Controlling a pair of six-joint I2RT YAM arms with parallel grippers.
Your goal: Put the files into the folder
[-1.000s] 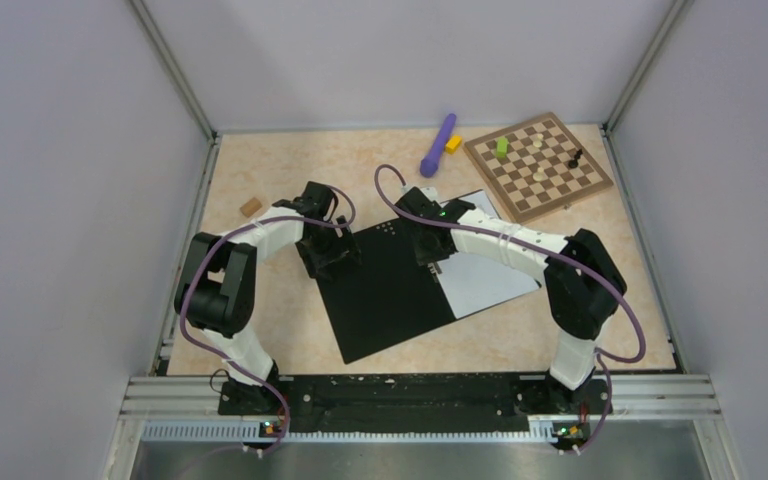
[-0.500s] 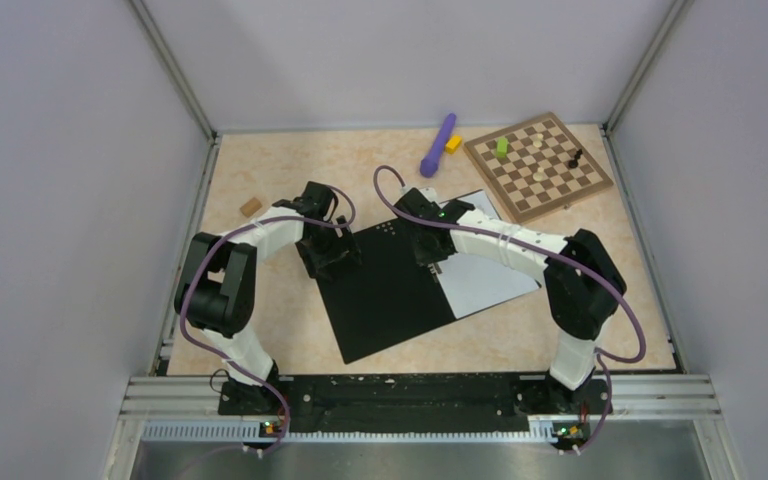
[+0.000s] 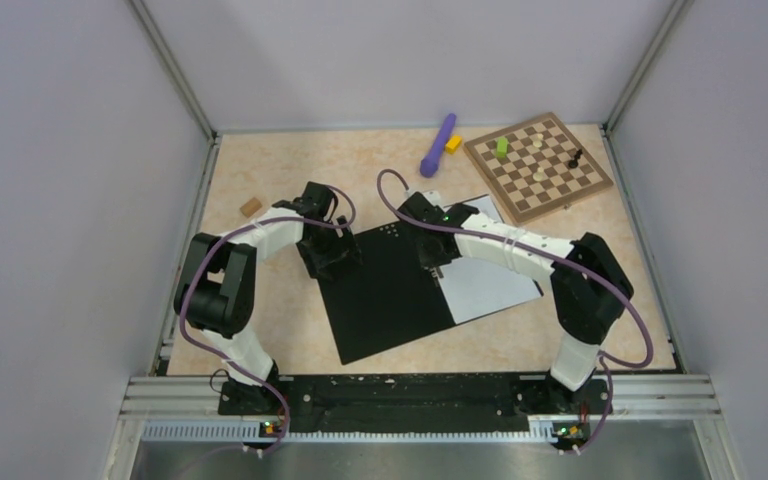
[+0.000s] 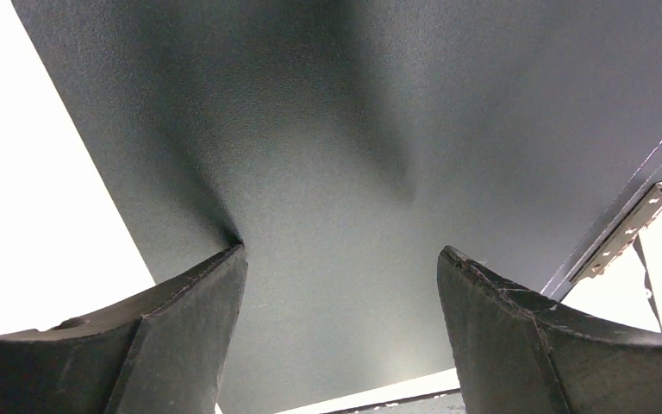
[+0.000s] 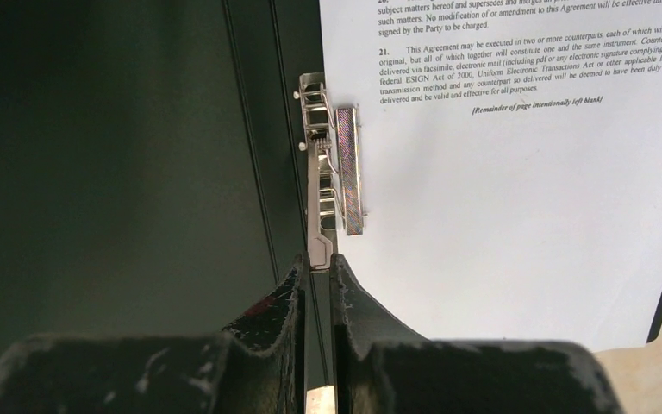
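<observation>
The folder [image 3: 380, 295] lies open mid-table, black inner faces up. The files [image 3: 490, 285], white printed sheets, rest on its right half. My left gripper [image 3: 332, 262] stands open with its tips down on the left inner face [image 4: 336, 129], nothing between the fingers [image 4: 194, 319]. My right gripper [image 3: 438, 262] is at the spine, its jaws shut on the lever end of the metal clip [image 5: 332, 164]. In the right wrist view the gripper [image 5: 319, 263] pinches that lever, with the files [image 5: 500, 190] to its right and the black face [image 5: 121, 172] to its left.
A chessboard [image 3: 537, 165] with a few pieces and a green block [image 3: 501, 148] sits at the back right. A purple object [image 3: 438, 144] and a yellow block [image 3: 453, 143] lie behind the folder. A small brown block [image 3: 250, 206] is at the left.
My right gripper's jaws have closed in on the clip lever, and the right arm has shifted slightly. The left arm has not moved, and the folder has shifted slightly.
</observation>
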